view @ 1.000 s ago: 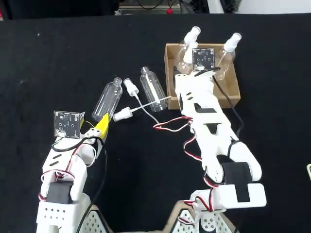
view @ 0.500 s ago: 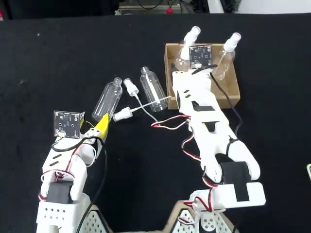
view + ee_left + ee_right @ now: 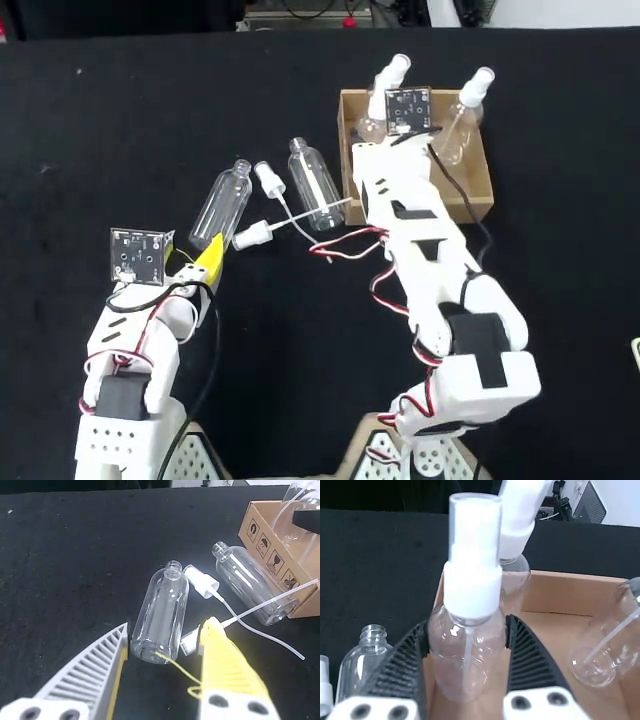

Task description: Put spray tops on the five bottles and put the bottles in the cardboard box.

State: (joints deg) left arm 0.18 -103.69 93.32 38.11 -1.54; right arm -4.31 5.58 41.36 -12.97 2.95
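The cardboard box (image 3: 478,188) stands at the back right of the black table. My right gripper (image 3: 466,635) is over the box, shut on a clear bottle with a white spray top (image 3: 470,605). Two more capped bottles lean in the box (image 3: 516,575) (image 3: 602,655); their tops show at the box's far rim (image 3: 392,74) (image 3: 476,88). Two uncapped bottles (image 3: 222,203) (image 3: 314,183) lie on the table, with two loose spray tops (image 3: 268,178) (image 3: 252,236) between them. My left gripper (image 3: 167,625) is open, its fingers either side of the base of the nearer bottle (image 3: 162,607).
The loose tops' thin tubes (image 3: 318,212) cross each other and run toward the box wall. A frayed yellow thread (image 3: 182,672) hangs off the yellow finger. The right arm (image 3: 420,240) stretches over the table's middle with red and white wires beside it.
The right arm has pushed a little farther over the box with its bottle. The left arm and the loose bottles and tops have not moved.
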